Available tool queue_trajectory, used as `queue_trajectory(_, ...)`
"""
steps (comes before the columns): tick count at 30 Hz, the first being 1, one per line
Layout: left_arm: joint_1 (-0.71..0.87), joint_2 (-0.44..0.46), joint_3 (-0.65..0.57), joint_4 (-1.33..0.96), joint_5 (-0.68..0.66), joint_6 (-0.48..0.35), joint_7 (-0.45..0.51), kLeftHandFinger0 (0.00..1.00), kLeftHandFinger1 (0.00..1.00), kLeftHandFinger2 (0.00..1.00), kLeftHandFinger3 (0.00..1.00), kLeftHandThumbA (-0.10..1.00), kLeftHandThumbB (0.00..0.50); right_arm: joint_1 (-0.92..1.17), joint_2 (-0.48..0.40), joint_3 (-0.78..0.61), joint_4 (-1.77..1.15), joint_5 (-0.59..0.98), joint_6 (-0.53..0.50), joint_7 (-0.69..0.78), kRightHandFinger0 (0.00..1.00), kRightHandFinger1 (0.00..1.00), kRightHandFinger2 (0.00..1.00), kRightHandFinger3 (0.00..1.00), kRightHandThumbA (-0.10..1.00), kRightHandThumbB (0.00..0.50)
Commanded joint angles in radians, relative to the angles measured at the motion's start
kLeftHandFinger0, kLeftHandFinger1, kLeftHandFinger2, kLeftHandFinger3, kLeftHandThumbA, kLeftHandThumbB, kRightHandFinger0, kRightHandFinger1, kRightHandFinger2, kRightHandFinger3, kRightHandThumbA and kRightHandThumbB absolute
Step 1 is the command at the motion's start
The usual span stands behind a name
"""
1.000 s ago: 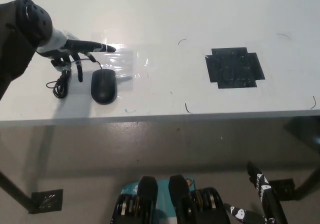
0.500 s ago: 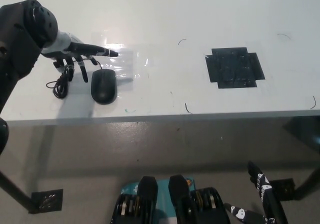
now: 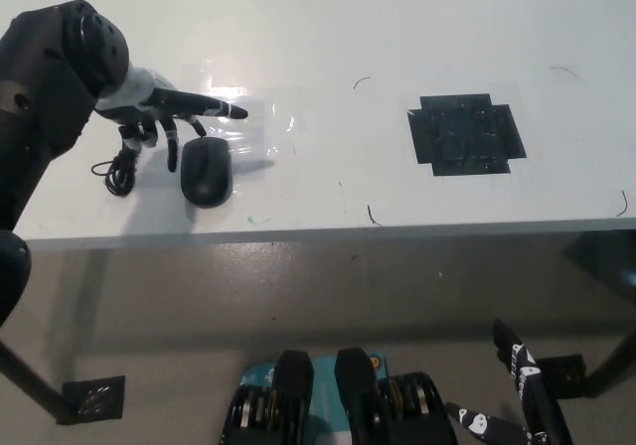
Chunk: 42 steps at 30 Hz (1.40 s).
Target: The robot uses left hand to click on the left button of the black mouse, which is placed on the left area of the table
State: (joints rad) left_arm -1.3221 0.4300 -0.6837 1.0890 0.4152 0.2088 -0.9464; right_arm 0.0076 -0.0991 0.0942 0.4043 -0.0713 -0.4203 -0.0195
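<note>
Your black mouse (image 3: pixel 206 169) sits on the bench (image 3: pixel 328 28) at the left of the frame, its cable (image 3: pixel 121 172) coiled beside it. The left hand (image 3: pixel 164 112) hovers just above its top end, fingers spread, holding nothing, one finger stretched past the mouse. You're mid-approach: next, lower a fingertip onto the left button. The right hand (image 3: pixel 522 375) rests at the lower right.

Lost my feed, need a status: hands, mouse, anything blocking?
Left robot hand open, one finger extended above the black mouse. Right robot hand resting low, below the table. Coiled cable beside mouse, nothing blocking.
</note>
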Motion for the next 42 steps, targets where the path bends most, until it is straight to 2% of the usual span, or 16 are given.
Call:
queue_trajectory(1, -0.015, -0.007, 0.002, -0.010, 0.037, 0.019, -0.019, 0.00, 0.04, 0.36, 1.00, 1.00, 0.387, -0.021, -0.011, -0.001, -0.027, -0.003, -0.050, -0.003, 1.00, 1.00, 1.00, 1.00, 1.00, 0.395)
queue_trajectory(3, -0.010, -0.008, 0.005, -0.003, 0.036, -0.008, -0.021, 0.00, 0.15, 0.54, 0.90, 1.00, 0.370, -0.024, -0.009, -0.002, -0.025, 0.001, -0.050, 0.000, 1.00, 1.00, 1.00, 1.00, 1.00, 0.394)
queue_trajectory(4, -0.010, -0.012, 0.006, 0.007, 0.036, -0.007, -0.027, 0.00, 0.15, 0.55, 0.67, 1.00, 0.396, -0.028, -0.007, -0.002, -0.024, -0.002, -0.050, -0.003, 1.00, 1.00, 1.00, 1.00, 1.00, 0.396)
queue_trajectory(6, -0.007, -0.019, 0.007, 0.024, 0.038, 0.000, -0.030, 0.00, 0.17, 0.54, 0.72, 1.00, 0.403, -0.027, -0.008, -0.001, -0.027, -0.004, -0.050, -0.004, 1.00, 1.00, 1.00, 1.00, 1.00, 0.396)
queue_trajectory(9, -0.009, -0.030, -0.009, 0.063, 0.059, -0.030, -0.029, 0.00, 0.18, 0.56, 0.44, 1.00, 0.439, -0.032, -0.009, 0.001, -0.031, -0.002, -0.050, -0.003, 1.00, 1.00, 1.00, 1.00, 1.00, 0.392)
queue_trajectory(12, -0.010, -0.040, -0.008, 0.096, 0.067, -0.026, -0.015, 0.00, 0.17, 0.58, 0.55, 1.00, 0.466, -0.035, -0.013, 0.000, -0.031, -0.002, -0.050, -0.004, 1.00, 1.00, 1.00, 1.00, 1.00, 0.389)
queue_trajectory(16, -0.008, -0.047, -0.012, 0.120, 0.080, -0.042, -0.004, 0.00, 0.09, 0.48, 0.37, 1.00, 0.491, -0.036, -0.012, -0.002, -0.029, -0.006, -0.050, -0.011, 1.00, 1.00, 1.00, 1.00, 1.00, 0.391)
queue_trajectory(17, -0.007, -0.047, -0.011, 0.120, 0.081, -0.050, -0.001, 0.00, 0.11, 0.52, 0.67, 1.00, 0.474, -0.035, -0.011, -0.003, -0.028, -0.003, -0.050, -0.008, 1.00, 1.00, 1.00, 1.00, 1.00, 0.395)
queue_trajectory(19, -0.010, -0.048, -0.013, 0.126, 0.086, -0.065, 0.001, 0.00, 0.10, 0.50, 0.32, 1.00, 0.473, -0.038, -0.010, -0.004, -0.023, -0.002, -0.050, -0.009, 1.00, 1.00, 1.00, 1.00, 1.00, 0.394)
queue_trajectory(22, -0.016, -0.048, -0.015, 0.130, 0.092, -0.081, 0.003, 0.00, 0.14, 0.56, 0.59, 1.00, 0.471, -0.036, -0.007, -0.004, -0.023, -0.005, -0.050, -0.013, 1.00, 1.00, 1.00, 1.00, 1.00, 0.398)
queue_trajectory(23, -0.017, -0.048, -0.009, 0.127, 0.091, -0.067, 0.004, 0.00, 0.14, 0.57, 1.00, 1.00, 0.466, -0.036, -0.007, -0.004, -0.023, 0.000, -0.050, -0.009, 1.00, 1.00, 1.00, 1.00, 1.00, 0.399)
queue_trajectory(27, -0.019, -0.047, -0.001, 0.120, 0.093, -0.066, 0.010, 0.00, 0.13, 0.55, 1.00, 1.00, 0.476, -0.029, -0.007, -0.003, -0.026, -0.002, -0.050, -0.010, 1.00, 1.00, 1.00, 1.00, 1.00, 0.399)
queue_trajectory(28, -0.021, -0.044, 0.004, 0.115, 0.090, -0.061, 0.007, 0.00, 0.10, 0.49, 0.69, 1.00, 0.466, -0.029, -0.009, -0.001, -0.027, -0.008, -0.050, -0.014, 1.00, 1.00, 1.00, 1.00, 1.00, 0.397)
queue_trajectory(29, -0.021, -0.040, 0.004, 0.105, 0.093, -0.061, 0.007, 0.00, 0.11, 0.50, 1.00, 1.00, 0.457, -0.024, -0.006, 0.000, -0.025, -0.009, -0.050, -0.017, 1.00, 1.00, 1.00, 1.00, 1.00, 0.397)
queue_trajectory(36, -0.064, 0.055, 0.109, -0.034, 0.039, -0.088, 0.027, 0.00, 0.29, 0.69, 1.00, 1.00, 0.463, -0.022, -0.004, -0.001, -0.023, -0.007, -0.050, -0.019, 1.00, 1.00, 1.00, 1.00, 1.00, 0.401)
queue_trajectory(42, -0.091, 0.178, 0.386, -0.465, -0.103, 0.206, -0.063, 0.00, 0.00, 0.25, 1.00, 1.00, 0.391, -0.016, -0.013, -0.003, -0.020, -0.012, -0.050, -0.024, 1.00, 1.00, 1.00, 1.00, 1.00, 0.389)
